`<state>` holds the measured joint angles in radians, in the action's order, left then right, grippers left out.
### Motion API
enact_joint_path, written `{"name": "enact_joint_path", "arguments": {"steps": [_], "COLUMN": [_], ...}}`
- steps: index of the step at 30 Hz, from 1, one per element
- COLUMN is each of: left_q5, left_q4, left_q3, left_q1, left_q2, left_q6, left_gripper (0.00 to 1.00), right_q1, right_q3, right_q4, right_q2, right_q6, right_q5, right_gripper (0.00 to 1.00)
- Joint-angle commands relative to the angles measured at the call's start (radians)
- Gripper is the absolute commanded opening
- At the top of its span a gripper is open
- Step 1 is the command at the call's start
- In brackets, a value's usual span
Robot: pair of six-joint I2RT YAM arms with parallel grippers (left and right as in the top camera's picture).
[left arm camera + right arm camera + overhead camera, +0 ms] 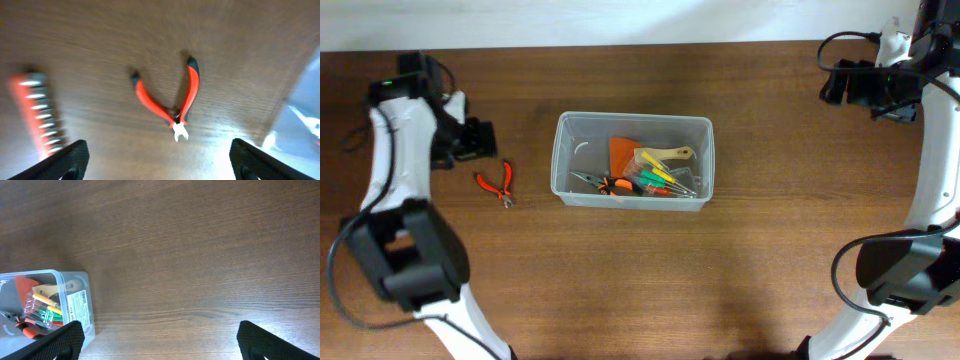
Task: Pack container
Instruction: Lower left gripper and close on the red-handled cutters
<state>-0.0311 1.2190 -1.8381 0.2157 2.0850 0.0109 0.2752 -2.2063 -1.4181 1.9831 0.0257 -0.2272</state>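
Observation:
The container (633,118), a clear plastic tub, stands at the table's middle and holds an orange scraper (623,152), a packet of coloured screwdrivers (660,178) and orange-handled pliers (605,184). Left of it, red-handled cutters (496,184) lie on the wood. My left gripper (472,140) hovers just up and left of them. In the left wrist view the cutters (172,100) lie ahead of my left gripper (160,167), open and holding nothing. My right gripper (847,85) stays at the far right, and in its wrist view it (160,345) stands open over bare wood, with the container's corner (75,302) at its left.
A blurred red and silver ribbed thing (37,112) shows at the left of the left wrist view. The container's wall (305,125) shows at that view's right edge. The table's back edge (620,45) runs along the top of the overhead view.

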Motion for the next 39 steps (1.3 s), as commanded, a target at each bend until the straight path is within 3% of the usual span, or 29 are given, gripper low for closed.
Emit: {"name": "enact_joint_path", "arguments": {"steps": [1,6,14,21,22,39], "left_q5": [0.026,0.035,0.017,0.045,0.048,0.055], "left_q4": [0.001,-0.032,-0.037,-0.037,-0.037,-0.045], "left_q3": [0.001,0.001,0.001,0.005,0.005,0.005], "left_q1": [-0.024,-0.023,-0.087,-0.136,-0.137,-0.116], "left_q2": [0.084,0.115,0.121,0.122,0.122,0.255], "left_q6": [-0.078,-0.131,0.1,0.08,0.08,0.081], "left_gripper": [0.89,0.89,0.9,0.89,0.85,0.74], "right_q1": [0.0,0.0,0.0,0.0,0.0,0.0], "right_q3": [0.008,0.008,0.008,0.008,0.008,0.008], "right_q4": [0.0,0.0,0.0,0.0,0.0,0.0], "right_q2": [0.005,0.005,0.005,0.005,0.005,0.005], "right_q6": [-0.008,-0.008,-0.008,-0.008,-0.008,-0.008], "right_q5": [-0.008,-0.008,-0.008,-0.008,-0.008,-0.008], "right_gripper": [0.99,0.99,0.98,0.98,0.99,0.99]}}
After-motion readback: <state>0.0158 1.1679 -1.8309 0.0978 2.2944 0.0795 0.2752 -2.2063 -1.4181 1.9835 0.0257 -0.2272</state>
